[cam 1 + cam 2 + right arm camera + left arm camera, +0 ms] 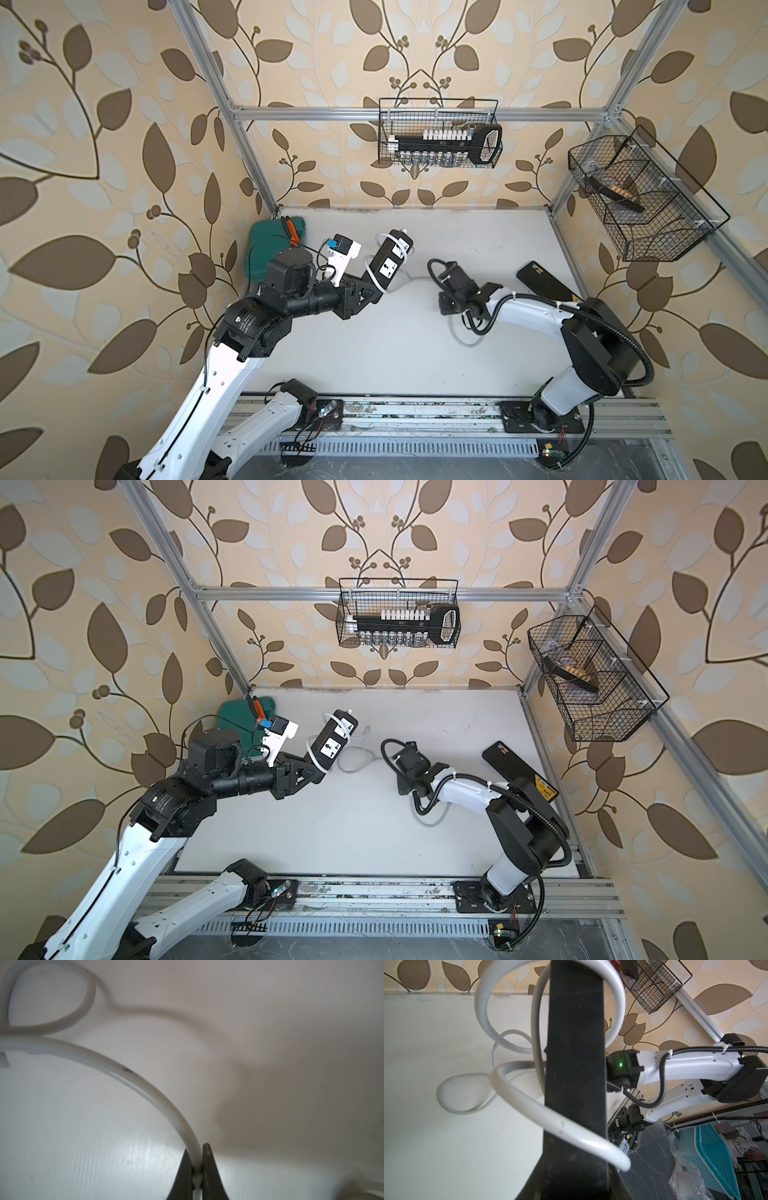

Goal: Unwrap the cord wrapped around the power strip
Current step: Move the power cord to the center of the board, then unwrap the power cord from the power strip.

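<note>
Right wrist: smooth round white cord [133, 1077]

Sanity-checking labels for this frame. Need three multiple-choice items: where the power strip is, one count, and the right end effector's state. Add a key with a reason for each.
1. Where is the black bar-shaped plastic power strip?
A. Held up off the white table by the left end effector
B. Lying flat on the table
C. Inside a basket

2. How many black wire-mesh baskets hang on the frame?
A. One
B. Three
C. Two

3. What is the right end effector doing with the light grey round cord?
A. Hovering open above it
B. Shut on it
C. Nowhere near it

Key:
1 A: in both top views the strip's lower end sits in the left jaws, clear of the table.
2 C: one hangs on the rear bar and another on the side rail.
3 B: the right wrist view shows the cord pinched between its fingers.
</note>
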Tool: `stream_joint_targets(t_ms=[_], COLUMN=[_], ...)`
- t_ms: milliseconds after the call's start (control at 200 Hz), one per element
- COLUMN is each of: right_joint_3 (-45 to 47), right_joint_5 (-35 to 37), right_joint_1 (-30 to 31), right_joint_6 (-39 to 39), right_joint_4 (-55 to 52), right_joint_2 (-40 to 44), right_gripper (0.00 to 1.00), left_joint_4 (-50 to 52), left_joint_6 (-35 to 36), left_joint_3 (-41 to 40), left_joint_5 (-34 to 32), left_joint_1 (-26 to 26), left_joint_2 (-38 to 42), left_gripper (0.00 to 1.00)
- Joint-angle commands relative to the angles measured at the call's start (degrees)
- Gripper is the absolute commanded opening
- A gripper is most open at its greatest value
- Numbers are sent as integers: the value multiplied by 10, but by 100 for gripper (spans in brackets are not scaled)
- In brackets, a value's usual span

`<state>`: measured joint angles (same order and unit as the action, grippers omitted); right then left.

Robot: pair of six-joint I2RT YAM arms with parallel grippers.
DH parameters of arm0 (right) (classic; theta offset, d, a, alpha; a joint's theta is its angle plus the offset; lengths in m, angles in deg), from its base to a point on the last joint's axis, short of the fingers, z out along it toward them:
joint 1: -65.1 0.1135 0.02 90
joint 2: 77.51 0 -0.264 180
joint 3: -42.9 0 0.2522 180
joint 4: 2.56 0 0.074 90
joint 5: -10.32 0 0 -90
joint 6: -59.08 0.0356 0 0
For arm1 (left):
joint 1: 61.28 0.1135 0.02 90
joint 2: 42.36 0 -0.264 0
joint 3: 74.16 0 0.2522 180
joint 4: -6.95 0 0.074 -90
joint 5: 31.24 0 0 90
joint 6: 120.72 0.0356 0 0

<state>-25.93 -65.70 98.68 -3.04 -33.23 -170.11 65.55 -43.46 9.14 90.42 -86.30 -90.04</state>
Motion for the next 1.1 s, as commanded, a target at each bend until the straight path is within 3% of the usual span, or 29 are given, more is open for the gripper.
stream_joint_targets(t_ms=[0, 255, 390, 500, 690, 850, 965, 1095], right_joint_3=[-75, -190, -167, -112, 1, 120, 147, 114], right_joint_5=[-9, -31, -98, -132, -235, -346, -375, -399], right_joint_1=[-63, -108, -112, -112, -90, -22, 27, 48], right_joint_6=[-81, -129, -98, -85, -130, -271, -396, -494], right_joint_4=[1, 31, 35, 49, 113, 250, 286, 256], right_joint_2=[-17, -164, -185, -114, 120, 270, 321, 306], right_gripper=[0, 0, 48, 67, 71, 70, 70, 69], left_joint_4=[-31, -26, -33, -37, -43, -35, -25, -20], left_joint_6=[-13, -13, -14, -12, 1, 17, 23, 27], left_joint_3=[9, -2, -13, -17, -11, -6, -1, -5], left_joint_5=[-8, -28, -27, -21, 20, 66, 98, 141], left_joint_1=[6, 6, 6, 6, 7, 6, 6, 7], left_joint_2=[29, 42, 41, 34, 19, 19, 18, 17], left_gripper=[0, 0, 0, 0, 0, 0, 0, 0])
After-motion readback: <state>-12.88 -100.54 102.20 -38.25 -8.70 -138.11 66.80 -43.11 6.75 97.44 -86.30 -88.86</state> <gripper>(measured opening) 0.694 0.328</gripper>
